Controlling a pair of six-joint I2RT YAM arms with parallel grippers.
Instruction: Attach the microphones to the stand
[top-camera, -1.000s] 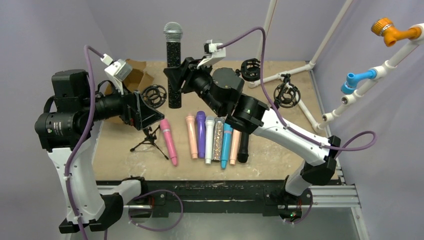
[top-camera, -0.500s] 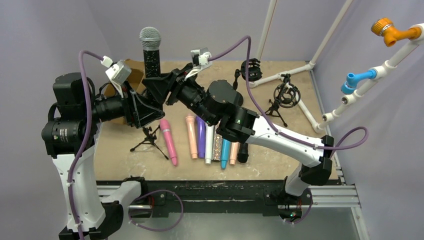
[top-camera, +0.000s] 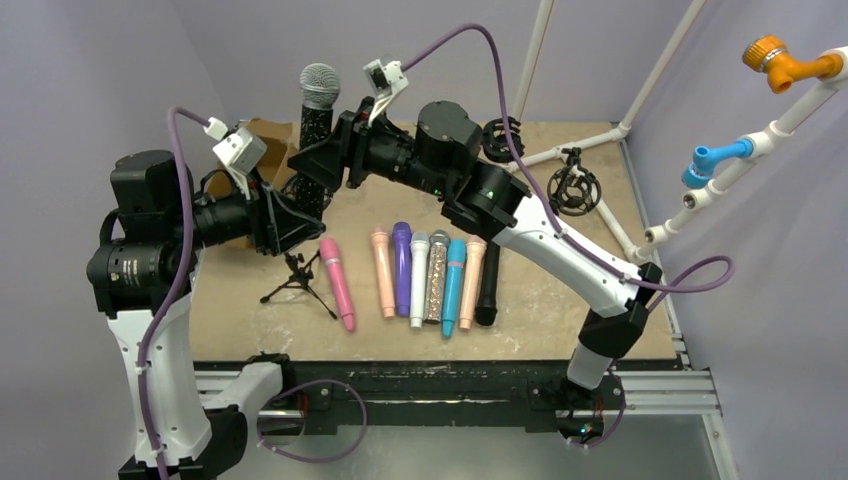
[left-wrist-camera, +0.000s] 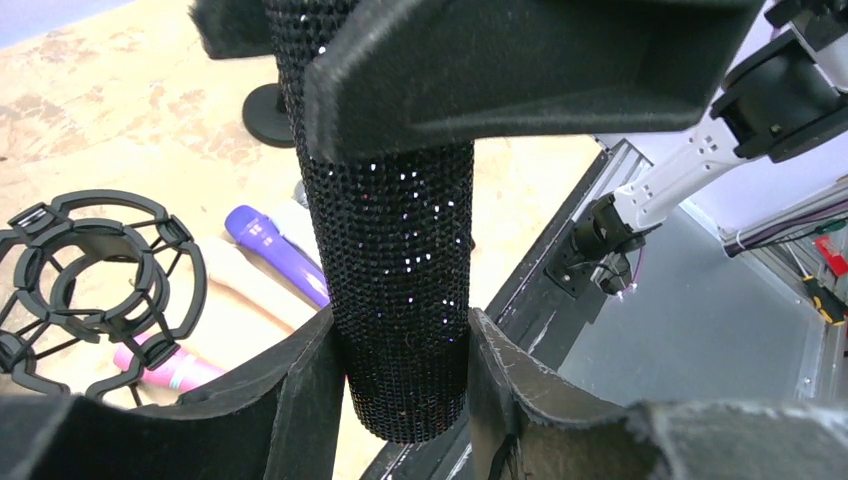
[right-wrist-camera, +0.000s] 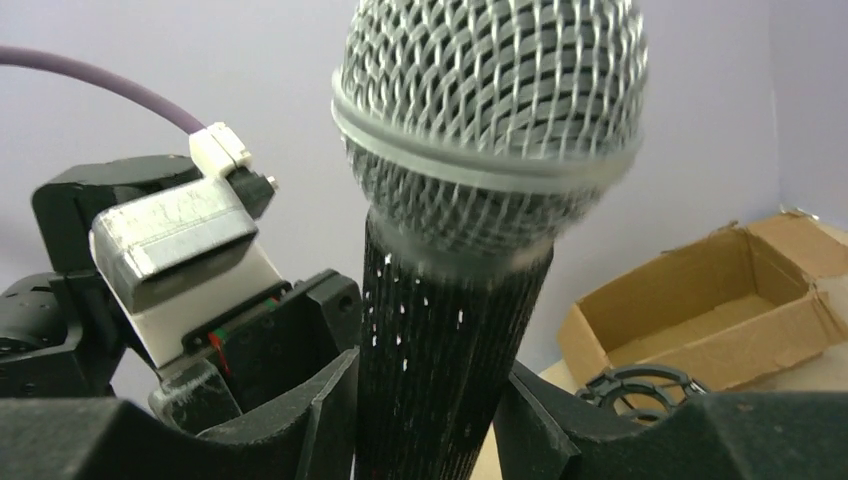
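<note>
Right now my left gripper (left-wrist-camera: 405, 395) is closed on the tail of the black glitter microphone (left-wrist-camera: 400, 250). My right gripper (right-wrist-camera: 428, 425) clamps it around the middle of its handle, so it hangs upright above the back left of the table (top-camera: 560, 315). I'd keep it vertical and free one hand only once the other's hold looks sure. Then I'd line the tail up over the shock-mount stand (left-wrist-camera: 95, 265) nearby. Since half a second ago the microphone has shifted slightly right and my right arm has lifted.
</note>
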